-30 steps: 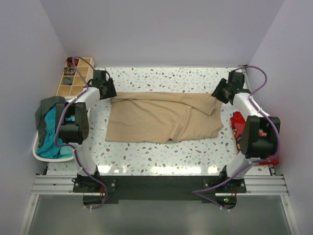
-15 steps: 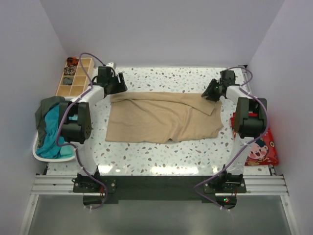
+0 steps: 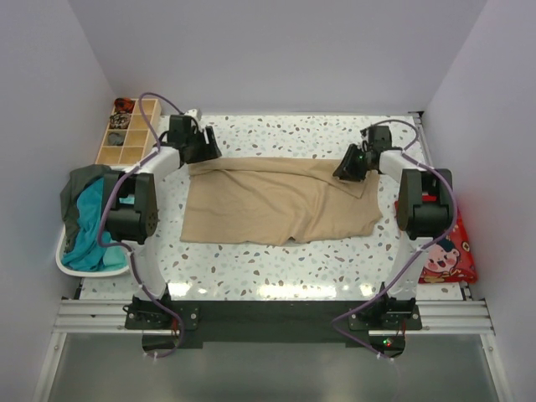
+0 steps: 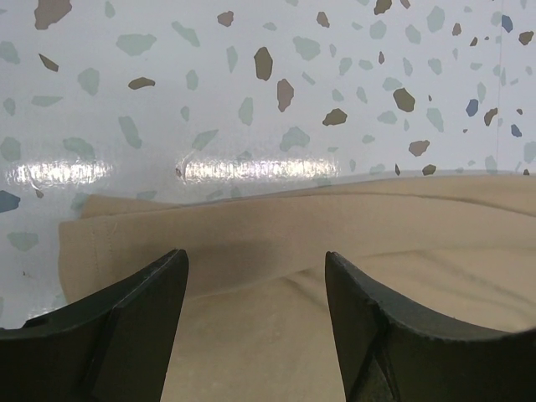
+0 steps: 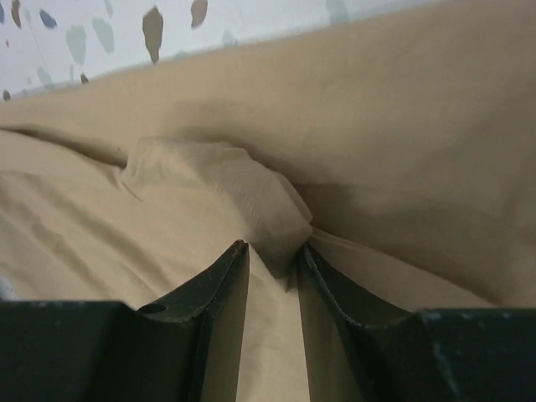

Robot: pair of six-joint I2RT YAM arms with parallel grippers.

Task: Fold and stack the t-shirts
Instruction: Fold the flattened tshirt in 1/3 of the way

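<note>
A large sandy-beige t-shirt (image 3: 276, 201) lies spread and creased across the middle of the speckled table. My left gripper (image 3: 205, 153) hovers open over its far left corner; in the left wrist view the hem (image 4: 419, 218) runs between the spread fingers of the left gripper (image 4: 255, 260), which hold nothing. My right gripper (image 3: 342, 172) is down on the shirt's far right part. In the right wrist view a raised fold of the beige cloth (image 5: 218, 180) is pinched between the narrow jaws of the right gripper (image 5: 272, 247). A teal t-shirt (image 3: 84, 243) and a dark grey-green one (image 3: 79, 188) hang in the basket at the left.
A white plastic basket (image 3: 63, 261) sits at the table's left edge. A wooden compartment box (image 3: 126, 134) stands at the far left corner. A red patterned bag (image 3: 448, 251) lies along the right edge beside the right arm.
The right arm has swung left from the table's right edge onto the shirt, and its jaws have narrowed onto a fold. The left gripper has shifted slightly right along the far hem.
</note>
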